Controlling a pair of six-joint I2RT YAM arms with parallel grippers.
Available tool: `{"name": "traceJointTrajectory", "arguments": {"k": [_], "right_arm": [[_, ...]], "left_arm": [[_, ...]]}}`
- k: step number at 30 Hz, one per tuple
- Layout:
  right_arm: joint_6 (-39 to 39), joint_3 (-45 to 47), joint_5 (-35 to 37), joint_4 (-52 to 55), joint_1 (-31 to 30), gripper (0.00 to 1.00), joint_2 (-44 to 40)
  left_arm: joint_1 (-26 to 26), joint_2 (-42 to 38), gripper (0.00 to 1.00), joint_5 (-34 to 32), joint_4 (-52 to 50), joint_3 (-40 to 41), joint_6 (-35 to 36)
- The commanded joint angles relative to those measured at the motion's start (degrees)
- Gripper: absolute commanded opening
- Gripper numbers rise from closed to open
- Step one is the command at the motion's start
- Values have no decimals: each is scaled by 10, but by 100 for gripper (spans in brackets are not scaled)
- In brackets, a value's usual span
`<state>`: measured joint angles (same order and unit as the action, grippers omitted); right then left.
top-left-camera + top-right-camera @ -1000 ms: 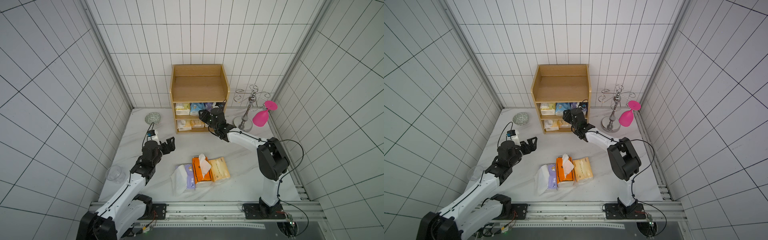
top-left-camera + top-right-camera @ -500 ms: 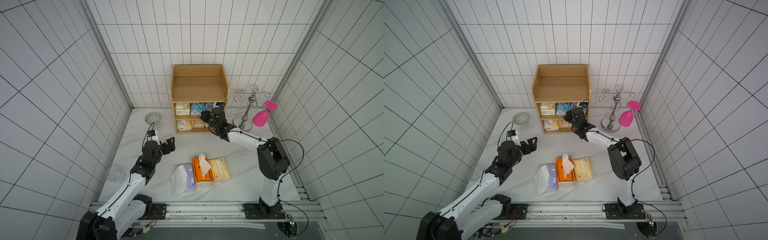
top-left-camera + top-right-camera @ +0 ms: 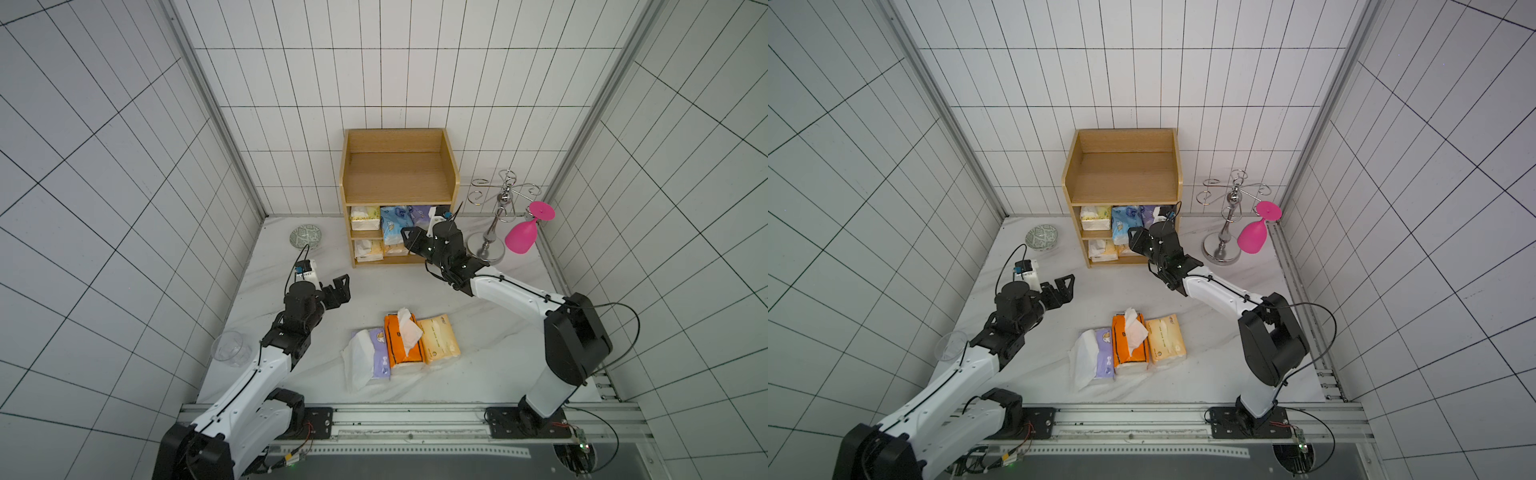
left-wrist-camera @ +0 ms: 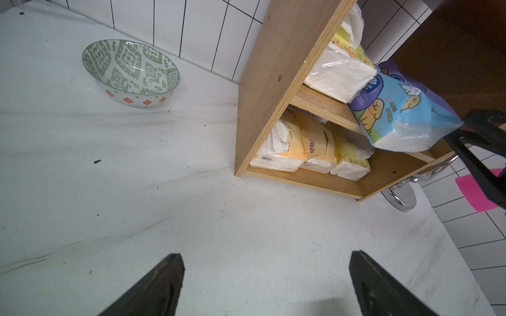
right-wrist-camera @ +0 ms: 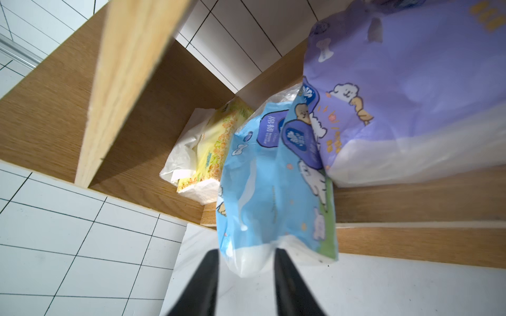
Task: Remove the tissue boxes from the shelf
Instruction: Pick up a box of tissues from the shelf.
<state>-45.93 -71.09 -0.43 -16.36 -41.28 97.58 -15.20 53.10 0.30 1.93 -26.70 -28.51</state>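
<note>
I count three out already: the purple pack [image 3: 379, 353], orange pack [image 3: 394, 345] and peach pack [image 3: 438, 338] lie side by side on the near part of the table [image 3: 478, 374]. Six are left in the shelf [image 3: 399, 174]. On its middle tier I see a yellow pack [image 3: 365, 218] at left, the blue pack [image 5: 273, 191] in the centre and a violet pack [image 5: 397, 95] at right. The low tier holds three more, pale yellow and peach.

My right claw [image 5: 245, 253] is at the shelf front and, as far as I see, grasps the near end of the blue pack, which sticks out over the edge, tilted down. My left claw [image 4: 265, 255] hangs released over the table, left of the shelf, holding nothing. In my judgement one third is done, and the fourth pack is half out.
</note>
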Motion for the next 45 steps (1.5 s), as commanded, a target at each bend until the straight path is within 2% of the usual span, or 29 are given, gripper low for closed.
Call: {"name": "traceJointTrajectory", "arguments": {"k": [1,2,5,11,23,29,35,45], "right_arm": [[23,16,-32,12,4,59,-16],[23,13,-43,14,8,64,-15],[26,7,-63,16,20,70,-12],[62,-32,-94,45,30,73,13],[114,-76,-30,137,32,75,34],[131,-40,-14,144,32,77,-7],[146,-2,-17,100,35,78,-38],[147,-23,-32,20,45,78,24]], "left_arm": [[3,-8,98,4,0,4,12],[3,-9,98,5,0,4,12],[3,-10,98,7,0,3,13],[3,-12,98,12,0,3,14],[3,-11,98,30,1,0,19],[3,-11,98,38,0,1,20],[3,-6,98,43,3,0,21],[3,-6,98,42,2,3,21]]}}
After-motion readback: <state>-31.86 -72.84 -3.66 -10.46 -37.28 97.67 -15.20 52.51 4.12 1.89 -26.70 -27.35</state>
